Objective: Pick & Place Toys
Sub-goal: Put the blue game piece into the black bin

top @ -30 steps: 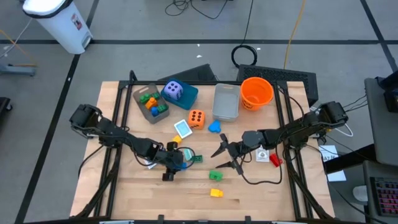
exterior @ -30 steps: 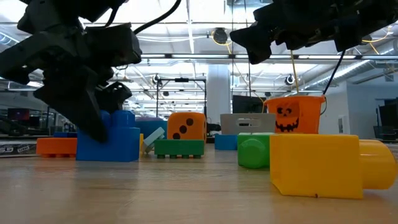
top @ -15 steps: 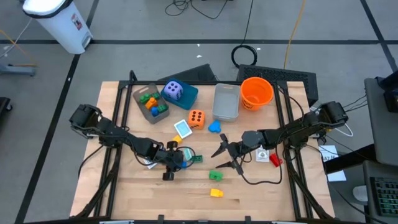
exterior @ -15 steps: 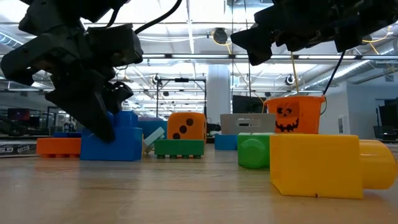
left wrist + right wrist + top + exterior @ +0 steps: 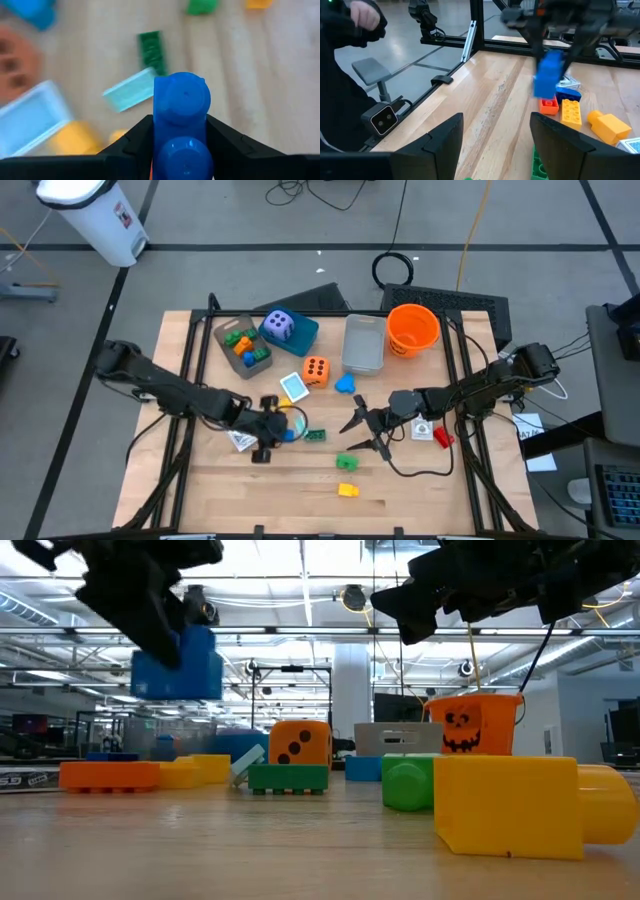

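The left gripper [image 5: 272,428] has a blue brick [image 5: 177,662] pinched between its fingers and hanging clear of the table [image 5: 420,480] — in the low view there is open air under it, with the orange brick [image 5: 108,775] and a yellow brick [image 5: 195,770] lying below. From the left wrist view the fingers press on the brick's two flat sides, studs pointing toward the camera, and that looks like the right place to hold it: hard, smooth plastic, light and rigid, nothing to crush, but slick enough to twist out if squeezed on a corner or across the studs. The right gripper [image 5: 362,428] hovers near the middle of the table with its jaws spread and nothing in them. More toys lie about — a green brick [image 5: 347,463], a yellow one [image 5: 347,490] near the front edge, the orange die [image 5: 316,370] and a card [image 5: 294,388]. The die, I'd guess, is bulkier and wants a wider grip across flat faces; the card is thin and flat and probably hard to lift off the wood.
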